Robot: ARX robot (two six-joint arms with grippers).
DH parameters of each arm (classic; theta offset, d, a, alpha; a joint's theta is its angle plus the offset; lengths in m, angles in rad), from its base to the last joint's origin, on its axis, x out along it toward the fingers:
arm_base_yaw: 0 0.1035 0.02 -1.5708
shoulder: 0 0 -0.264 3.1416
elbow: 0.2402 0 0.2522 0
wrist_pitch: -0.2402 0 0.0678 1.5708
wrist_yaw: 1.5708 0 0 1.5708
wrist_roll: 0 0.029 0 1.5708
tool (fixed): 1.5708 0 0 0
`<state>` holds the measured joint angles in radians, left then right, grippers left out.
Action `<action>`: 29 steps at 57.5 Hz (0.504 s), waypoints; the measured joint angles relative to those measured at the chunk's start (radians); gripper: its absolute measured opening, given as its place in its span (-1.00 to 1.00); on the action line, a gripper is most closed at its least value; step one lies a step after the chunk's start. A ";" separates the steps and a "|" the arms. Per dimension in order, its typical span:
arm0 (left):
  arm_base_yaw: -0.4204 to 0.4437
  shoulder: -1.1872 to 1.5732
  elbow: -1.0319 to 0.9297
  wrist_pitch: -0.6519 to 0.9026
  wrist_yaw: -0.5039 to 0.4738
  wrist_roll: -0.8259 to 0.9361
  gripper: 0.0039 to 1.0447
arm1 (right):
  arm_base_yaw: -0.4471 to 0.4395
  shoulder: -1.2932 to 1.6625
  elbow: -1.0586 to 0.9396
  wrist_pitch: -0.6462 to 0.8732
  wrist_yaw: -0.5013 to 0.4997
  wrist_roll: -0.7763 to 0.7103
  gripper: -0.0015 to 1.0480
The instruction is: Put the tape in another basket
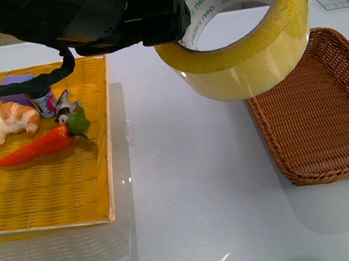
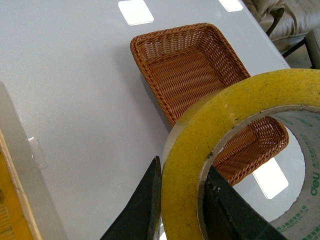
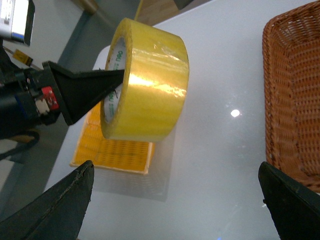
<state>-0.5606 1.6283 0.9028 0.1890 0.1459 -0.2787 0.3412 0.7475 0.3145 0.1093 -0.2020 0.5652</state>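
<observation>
done: tape (image 1: 262,55) is clear of the yellow tray (image 1: 51,191), held in the air over the table, just short of the wicker basket (image 1: 334,124)
left: basket is empty; carry over it, lower, release
left gripper (image 2: 183,167): clamped on the roll wall, one finger inside the core, one outside
right gripper (image 3: 175,200): spread wide, holds nothing
</observation>
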 joint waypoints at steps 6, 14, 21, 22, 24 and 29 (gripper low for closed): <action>-0.001 0.000 0.004 -0.008 0.001 0.002 -0.71 | -0.003 0.076 0.000 0.111 -0.049 0.037 0.83; -0.005 0.000 0.010 -0.014 0.004 0.004 -0.71 | -0.003 0.186 0.000 0.236 -0.089 0.056 0.83; -0.008 0.000 0.012 -0.019 0.003 0.004 -0.71 | -0.003 0.271 0.004 0.290 -0.093 0.062 0.83; -0.008 0.000 0.012 -0.020 0.003 0.004 -0.71 | -0.003 0.288 0.004 0.302 -0.092 0.064 0.83; -0.009 0.000 0.012 -0.020 0.003 0.004 -0.71 | -0.003 0.312 0.006 0.319 -0.092 0.066 0.83; -0.011 0.000 0.012 -0.022 0.004 0.004 -0.71 | -0.004 0.367 0.010 0.367 -0.097 0.074 0.83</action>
<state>-0.5713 1.6283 0.9150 0.1669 0.1501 -0.2745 0.3370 1.1149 0.3241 0.4759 -0.2989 0.6395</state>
